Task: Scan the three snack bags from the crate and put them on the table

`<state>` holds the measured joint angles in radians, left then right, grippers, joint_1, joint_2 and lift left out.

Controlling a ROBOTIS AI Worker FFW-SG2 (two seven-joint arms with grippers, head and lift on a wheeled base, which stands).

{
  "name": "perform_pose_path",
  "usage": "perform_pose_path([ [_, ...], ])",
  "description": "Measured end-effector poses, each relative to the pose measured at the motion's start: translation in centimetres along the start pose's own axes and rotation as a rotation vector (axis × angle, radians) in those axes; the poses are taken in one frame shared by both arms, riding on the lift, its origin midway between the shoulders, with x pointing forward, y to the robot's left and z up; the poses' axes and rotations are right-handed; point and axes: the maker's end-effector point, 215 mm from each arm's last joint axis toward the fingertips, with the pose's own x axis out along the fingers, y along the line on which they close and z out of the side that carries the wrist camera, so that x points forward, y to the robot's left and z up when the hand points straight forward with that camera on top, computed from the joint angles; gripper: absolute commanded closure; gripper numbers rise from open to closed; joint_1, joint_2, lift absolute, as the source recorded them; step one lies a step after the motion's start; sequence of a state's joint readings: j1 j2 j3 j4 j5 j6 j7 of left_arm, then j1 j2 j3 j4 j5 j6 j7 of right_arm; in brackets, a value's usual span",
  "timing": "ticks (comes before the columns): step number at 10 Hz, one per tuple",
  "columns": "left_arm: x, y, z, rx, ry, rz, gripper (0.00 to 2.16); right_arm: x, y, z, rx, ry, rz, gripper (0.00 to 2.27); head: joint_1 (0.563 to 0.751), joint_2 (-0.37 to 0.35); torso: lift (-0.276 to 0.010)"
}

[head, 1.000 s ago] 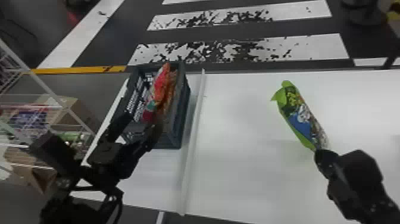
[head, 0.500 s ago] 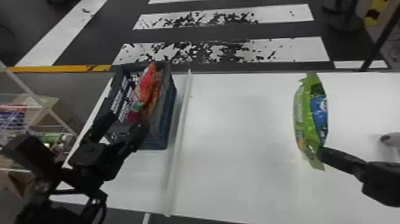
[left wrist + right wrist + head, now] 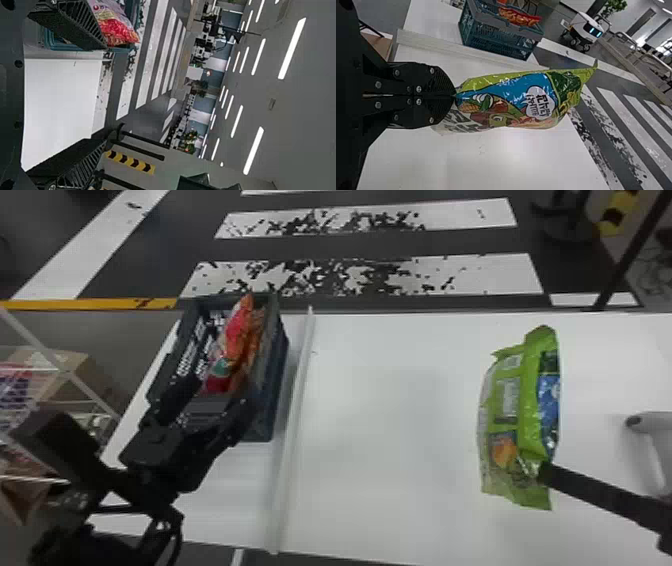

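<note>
Green bag turned, apparently for scanning

The green bag [image 3: 532, 405] has swung round and lies nearly in line from the near edge to the far edge of the surface [image 3: 390, 415], over its right-hand part. That probably lines up its code for scanning; laying it down would follow. The right gripper [image 3: 454, 95] has its fingers closed on one end. The left gripper [image 3: 104, 94] holds its fingers wide apart, empty, by the near end of the crate [image 3: 274, 390], where a red bag [image 3: 239, 330] sits near the surface's far left corner.

A second ago the green bag slanted, and the pale handled object [image 3: 655, 425], perhaps the scanner, was out of the head view.
</note>
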<state>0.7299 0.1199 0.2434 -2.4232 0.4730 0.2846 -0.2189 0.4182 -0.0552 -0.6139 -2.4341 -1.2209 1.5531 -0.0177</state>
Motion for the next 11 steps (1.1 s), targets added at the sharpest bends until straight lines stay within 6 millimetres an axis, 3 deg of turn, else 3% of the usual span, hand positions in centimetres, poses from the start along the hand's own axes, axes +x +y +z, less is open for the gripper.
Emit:
perform_pose_path([
  [2,0.4,-0.8,0.1,0.004,-0.001,-0.021,0.04,-0.7,-3.7,1.9,0.095,-0.044,-0.029,2.24,0.695,0.038,-0.094],
  [4,0.4,-1.1,-0.1,0.009,0.004,-0.022,0.04,-0.1,-6.1,1.9,0.163,-0.038,-0.046,2.24,0.695,0.002,-0.094],
  [7,0.9,-1.6,-0.2,0.028,0.004,-0.02,0.04,1.1,-7.5,0.8,0.241,0.001,-0.038,2.24,0.695,-0.006,-0.094],
  [8,1.1,-1.6,-0.2,0.03,0.002,-0.019,0.04,1.7,-8.1,0.7,0.267,0.01,-0.039,1.9,0.695,-0.007,-0.094],
  [11,1.4,-1.4,-0.4,0.026,0.007,-0.017,0.04,2.6,-11.6,1.5,0.247,0.034,-0.158,0.15,0.695,-0.041,-0.094],
])
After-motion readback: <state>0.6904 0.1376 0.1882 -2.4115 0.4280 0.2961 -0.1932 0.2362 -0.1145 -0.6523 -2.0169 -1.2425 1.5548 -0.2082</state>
